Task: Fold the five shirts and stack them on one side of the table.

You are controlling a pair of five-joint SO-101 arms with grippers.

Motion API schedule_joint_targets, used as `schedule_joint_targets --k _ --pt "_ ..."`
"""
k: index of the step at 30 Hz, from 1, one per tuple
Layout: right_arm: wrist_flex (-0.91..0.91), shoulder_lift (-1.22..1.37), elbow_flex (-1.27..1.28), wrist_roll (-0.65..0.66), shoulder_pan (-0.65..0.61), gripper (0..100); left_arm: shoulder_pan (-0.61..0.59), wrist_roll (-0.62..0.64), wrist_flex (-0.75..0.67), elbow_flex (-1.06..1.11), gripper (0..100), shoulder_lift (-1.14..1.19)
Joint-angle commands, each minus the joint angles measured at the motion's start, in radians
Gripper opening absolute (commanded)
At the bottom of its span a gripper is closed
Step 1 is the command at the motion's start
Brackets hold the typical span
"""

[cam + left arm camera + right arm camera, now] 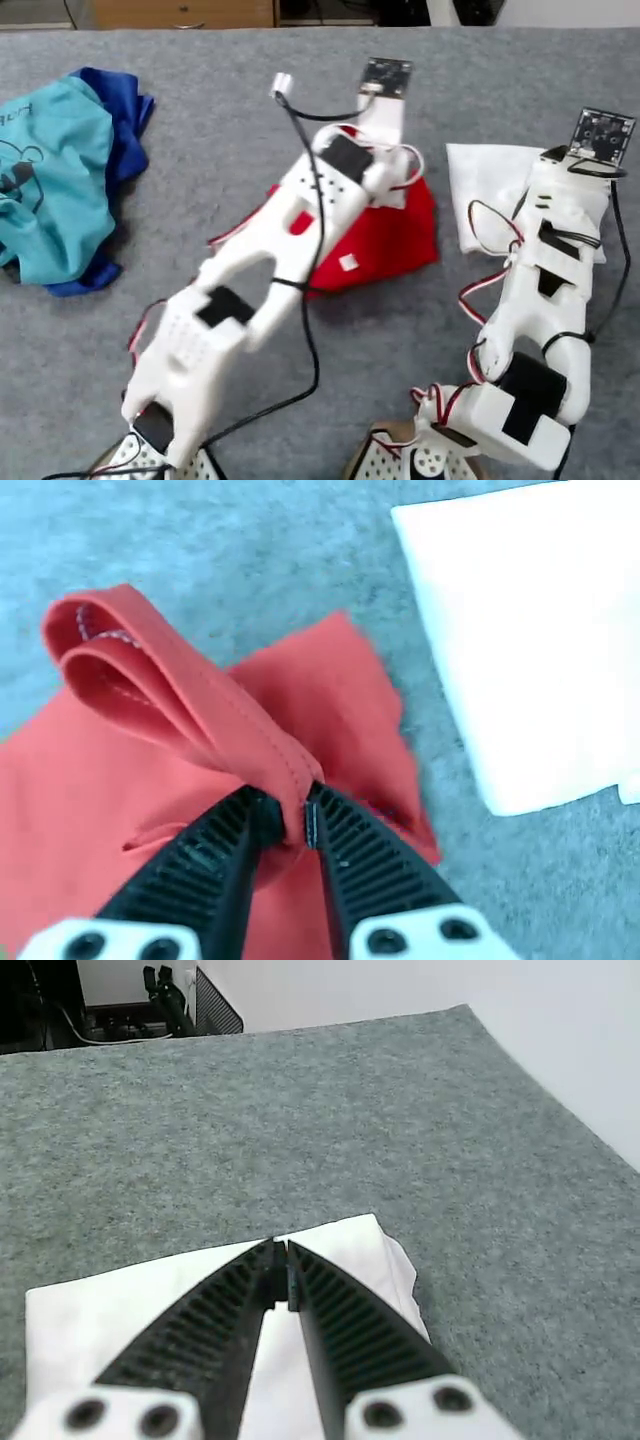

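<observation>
Left gripper point(300, 820) pinches a raised fold of the red shirt point(120, 780), which lies mid-table. Right gripper point(280, 1278) is closed and empty over the folded white shirt point(90, 1320), at the red shirt's 3 o'clock. Grey felt table point(220, 170). Teal shirt point(55, 180) lies heaped on blue shirt point(125, 130) at 9 o'clock.

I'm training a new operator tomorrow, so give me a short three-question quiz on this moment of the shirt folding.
1. True or false: the left gripper is shut on a fold of the red shirt.
2. Which lies below the right gripper? A the red one, B the white shirt, C a striped one.
3. Fill in: the teal shirt lies on top of a ___ shirt.
Key: 1 true; 2 B; 3 blue shirt.
</observation>
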Motion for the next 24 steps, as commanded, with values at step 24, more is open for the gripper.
schedule_joint_targets --k 24 --pt "-0.021 -0.001 -0.047 0.0 0.007 0.4 0.051 0.011 0.206 -0.698 15 0.387"
